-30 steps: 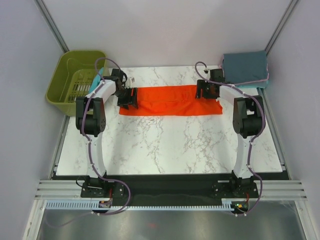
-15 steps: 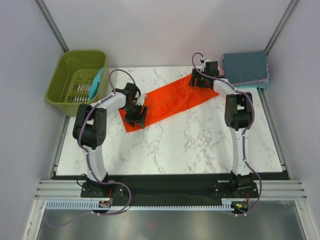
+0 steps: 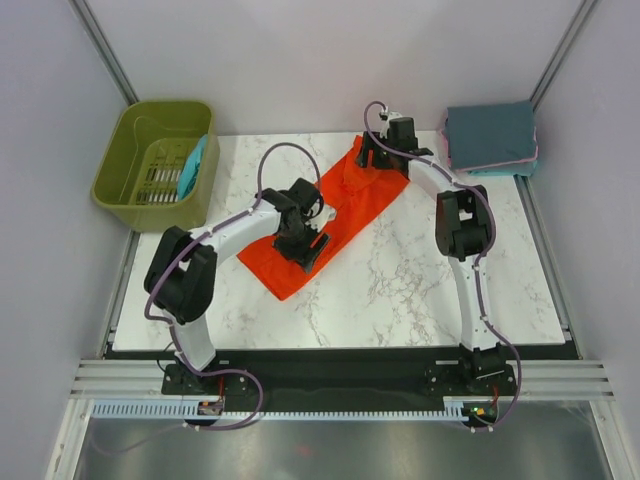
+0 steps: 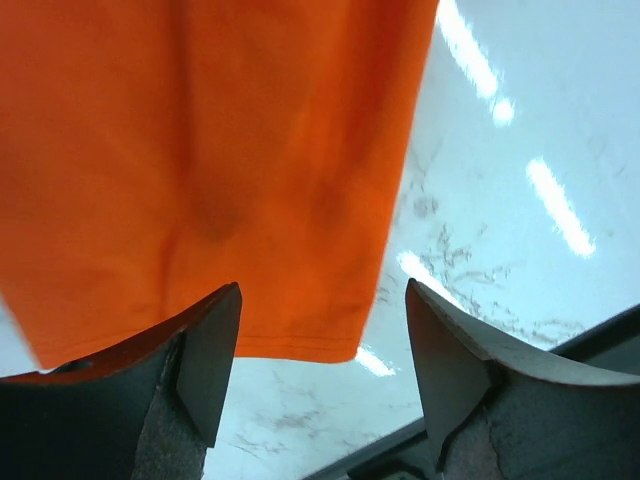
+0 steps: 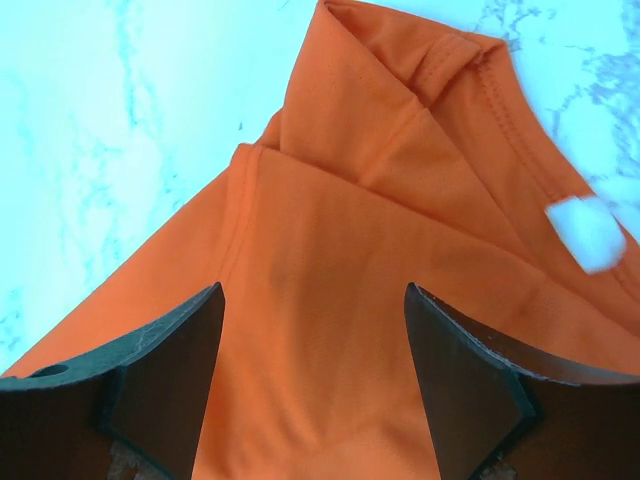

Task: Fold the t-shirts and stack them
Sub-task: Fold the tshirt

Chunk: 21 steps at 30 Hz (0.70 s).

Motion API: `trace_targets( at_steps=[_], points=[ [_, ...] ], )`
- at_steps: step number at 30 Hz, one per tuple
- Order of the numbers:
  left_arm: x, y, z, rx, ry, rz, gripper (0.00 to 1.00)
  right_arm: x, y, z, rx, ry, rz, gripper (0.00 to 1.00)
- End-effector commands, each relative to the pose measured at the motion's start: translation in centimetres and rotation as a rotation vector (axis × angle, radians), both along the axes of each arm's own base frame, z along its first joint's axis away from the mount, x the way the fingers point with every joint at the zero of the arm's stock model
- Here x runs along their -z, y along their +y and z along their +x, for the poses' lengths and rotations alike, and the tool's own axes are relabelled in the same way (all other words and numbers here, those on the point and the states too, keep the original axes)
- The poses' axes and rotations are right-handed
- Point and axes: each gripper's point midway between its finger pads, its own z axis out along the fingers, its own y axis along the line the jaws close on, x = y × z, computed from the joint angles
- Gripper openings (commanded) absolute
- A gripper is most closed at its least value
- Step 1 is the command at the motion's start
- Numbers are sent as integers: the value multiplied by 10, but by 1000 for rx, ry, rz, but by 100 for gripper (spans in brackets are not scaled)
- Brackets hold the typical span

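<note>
The orange-red t-shirt [image 3: 347,203], folded into a long strip, lies slanted on the marble table from far right to near left. My left gripper [image 3: 305,245] hovers over its near-left end. In the left wrist view this gripper [image 4: 322,300] is open, and the shirt's hem [image 4: 290,350] lies loose between the fingers. My right gripper [image 3: 377,160] is at the shirt's far end. It [image 5: 313,295] stands open above the collar end of the cloth [image 5: 350,200], gripping nothing. Folded t-shirts [image 3: 490,135] are stacked at the back right, slate-blue on top.
An olive-green basket [image 3: 140,150] stands off the table's far-left corner with a teal shirt [image 3: 190,168] draped over its rim. A white label [image 5: 580,230] shows at the orange shirt's collar. Bare marble [image 3: 420,290] stretches along the near side.
The orange shirt has swung from lying crosswise to a diagonal. My left gripper moved nearer and rightward with its end; my right gripper moved farther and leftward.
</note>
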Motion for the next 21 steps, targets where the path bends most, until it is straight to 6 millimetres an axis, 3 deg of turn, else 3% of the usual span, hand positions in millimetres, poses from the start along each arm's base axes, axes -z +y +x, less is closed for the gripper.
trace_targets(
  at_steps=[1,3,4,5,6,7,11,14,17,21],
  points=[
    [-68,-4,58,35,-276,-22,75,-125,-28,1,54,-175,69,81],
    [-82,-8,69,35,-311,-40,75,-123,-38,-12,70,-135,82,81],
    [-83,-8,71,33,-315,-40,75,-138,-47,-17,80,-148,92,81],
    [-81,-7,74,26,-318,-32,75,-136,-50,-23,83,-130,97,81],
    [-78,-6,75,17,-311,-30,75,-122,-54,-32,84,-90,98,81],
    [-74,-4,77,6,-306,-27,75,-123,-60,-37,96,-78,107,81],
    [-55,12,85,-65,-250,-25,75,-87,-75,-60,147,45,143,80],
    [-42,26,95,-119,-208,-36,75,-44,-83,-82,180,161,168,80],
    [-29,38,106,-162,-176,-39,74,-17,-88,-92,203,233,203,80],
    [-12,49,116,-181,-143,-20,74,5,-88,-93,202,271,204,80]
  ],
)
